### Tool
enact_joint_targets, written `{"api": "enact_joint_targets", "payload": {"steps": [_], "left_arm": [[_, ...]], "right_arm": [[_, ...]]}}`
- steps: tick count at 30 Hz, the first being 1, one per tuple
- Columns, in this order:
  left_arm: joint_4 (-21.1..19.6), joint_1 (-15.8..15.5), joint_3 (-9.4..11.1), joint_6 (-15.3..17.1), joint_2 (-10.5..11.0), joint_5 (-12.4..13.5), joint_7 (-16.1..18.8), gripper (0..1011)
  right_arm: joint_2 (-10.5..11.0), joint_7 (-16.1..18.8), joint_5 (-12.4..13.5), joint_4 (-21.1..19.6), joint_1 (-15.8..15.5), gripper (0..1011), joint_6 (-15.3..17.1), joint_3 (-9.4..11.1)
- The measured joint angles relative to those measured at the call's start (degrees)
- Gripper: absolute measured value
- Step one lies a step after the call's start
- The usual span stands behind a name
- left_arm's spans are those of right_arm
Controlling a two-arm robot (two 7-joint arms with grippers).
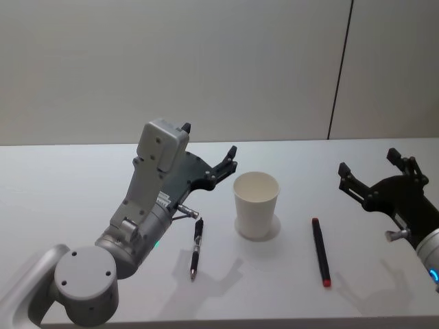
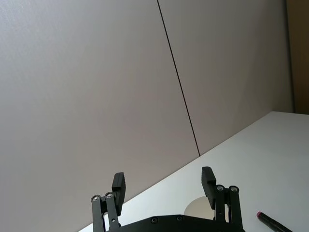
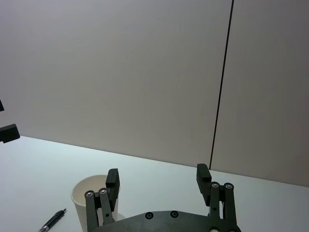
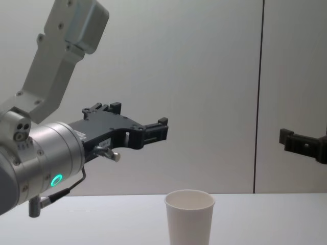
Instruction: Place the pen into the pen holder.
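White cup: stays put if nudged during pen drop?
Probably not. The pen holder looks like empty thin paper, so likely light and easy to slide. It tapers to a narrower base, so a high push may tip it.

Pretty soft, even light from overhead here. The cup (image 1: 256, 204) only drops a faint halo of shadow round its base, and pale fuzzy shadows sit toward the tabletop's (image 1: 68, 192) near edge. Wall (image 1: 171, 62) looks flat grey. A small green LED (image 4: 56, 179) glows.
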Motion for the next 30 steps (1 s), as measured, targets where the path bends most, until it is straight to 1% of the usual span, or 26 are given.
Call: {"api": "enact_joint_targets", "payload": {"steps": [30], "left_arm": [[0.0,0.0,0.0,0.0,0.0,0.0,0.0,1004]], "right_arm": [[0.0,0.0,0.0,0.0,0.0,1001,0.0,0.0]]}}
